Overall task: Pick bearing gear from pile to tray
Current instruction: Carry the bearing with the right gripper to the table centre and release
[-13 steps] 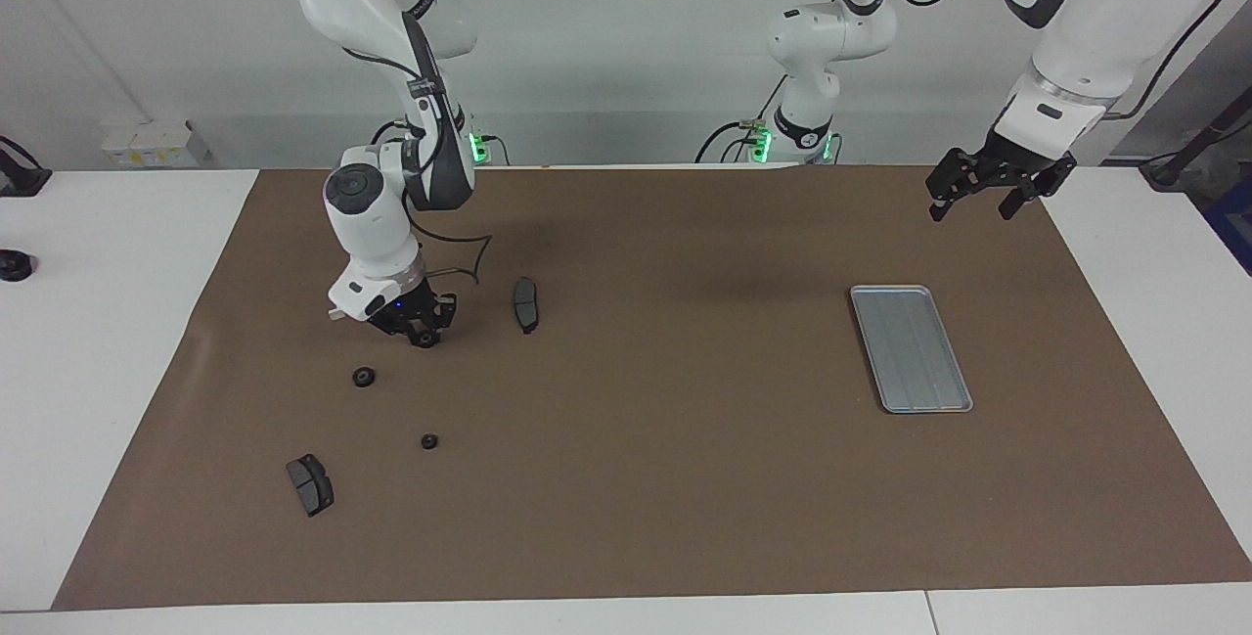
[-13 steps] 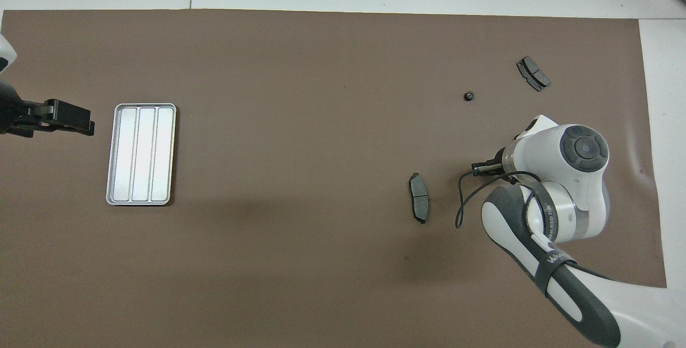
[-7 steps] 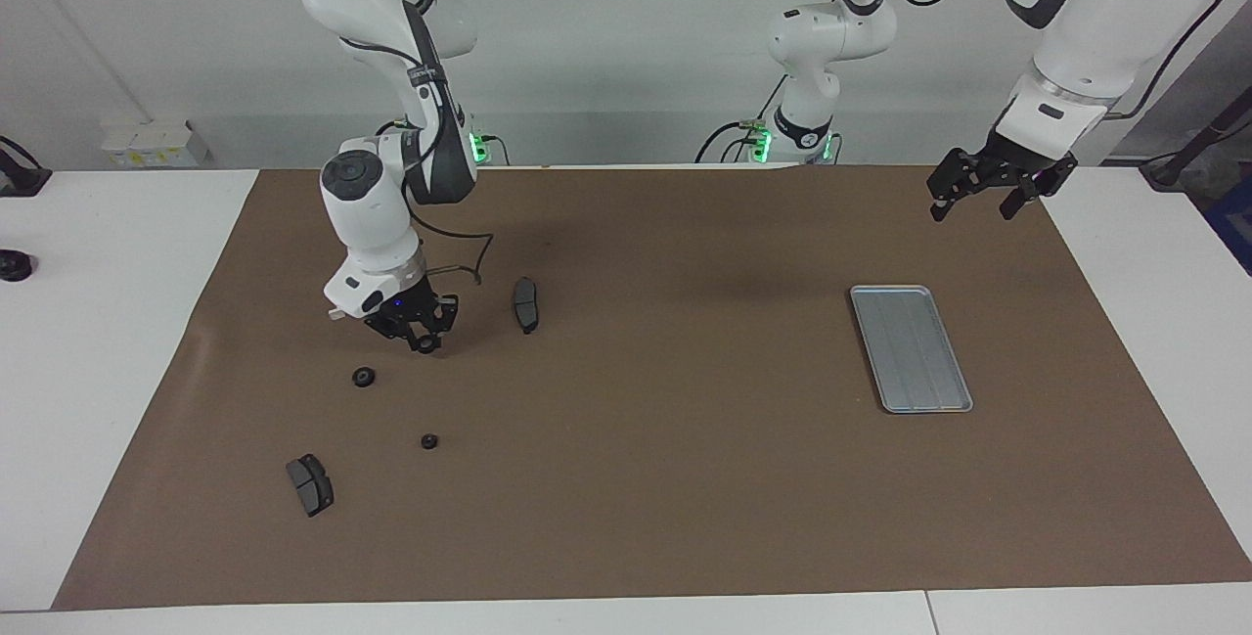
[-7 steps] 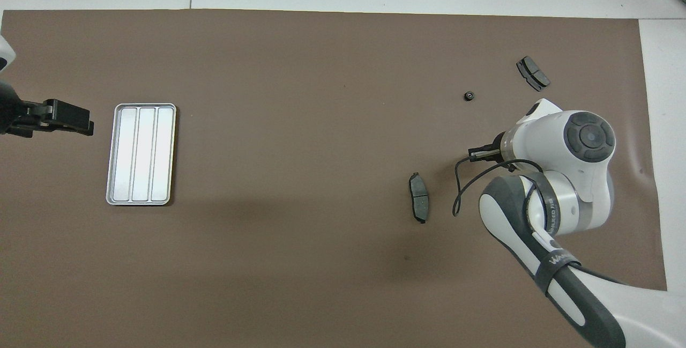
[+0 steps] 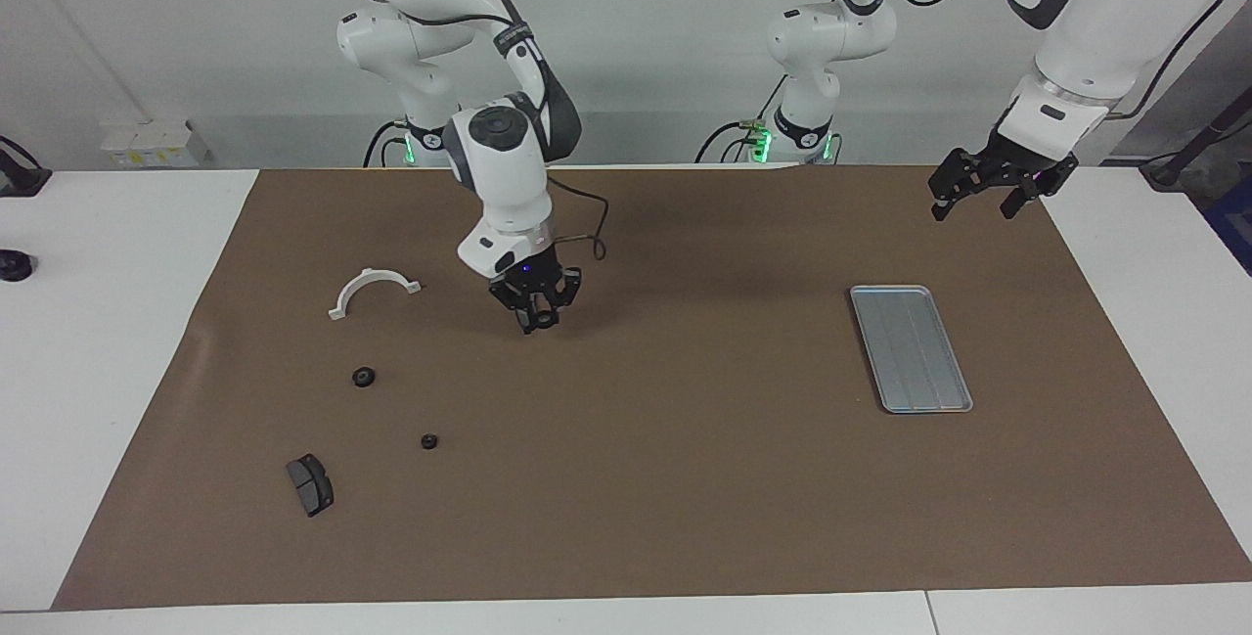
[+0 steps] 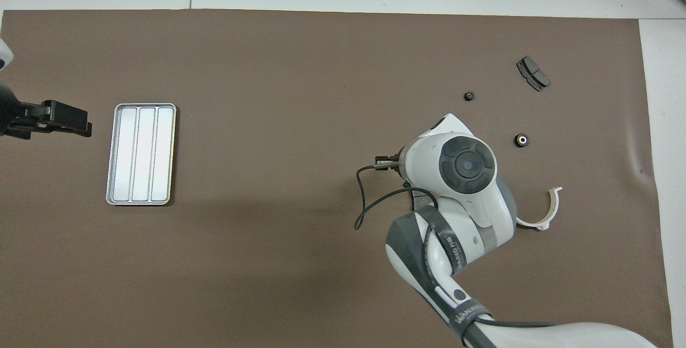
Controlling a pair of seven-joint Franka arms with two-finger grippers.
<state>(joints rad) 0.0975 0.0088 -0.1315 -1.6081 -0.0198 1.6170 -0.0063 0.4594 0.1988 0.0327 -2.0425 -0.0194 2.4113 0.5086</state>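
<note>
My right gripper [image 5: 537, 319] hangs low over the mat near the pile, shut on a small dark round piece, the bearing gear [image 5: 541, 322]. In the overhead view the right wrist covers that gripper. The pile is scattered toward the right arm's end: a white semicircular bracket [image 5: 372, 284] [image 6: 547, 213], two small black round pieces [image 5: 364, 377] [image 5: 428, 441] [image 6: 521, 140] [image 6: 469, 96], and a dark brake pad [image 5: 310, 484] [image 6: 532, 73]. The silver tray [image 5: 910, 348] [image 6: 141, 153] lies toward the left arm's end. My left gripper [image 5: 986, 197] [image 6: 75, 124] waits open in the air beside the tray.
A brown mat [image 5: 685, 478] covers the table, with white tabletop [image 5: 98, 341] around it. The stretch of mat between the right gripper and the tray holds nothing. A black cable [image 6: 364, 198] loops off the right wrist.
The right arm has swung toward the tray's end with its gripper still shut. This uncovers the white bracket and a round piece, and now hides the brake pad it was beside. The left arm has not moved.
</note>
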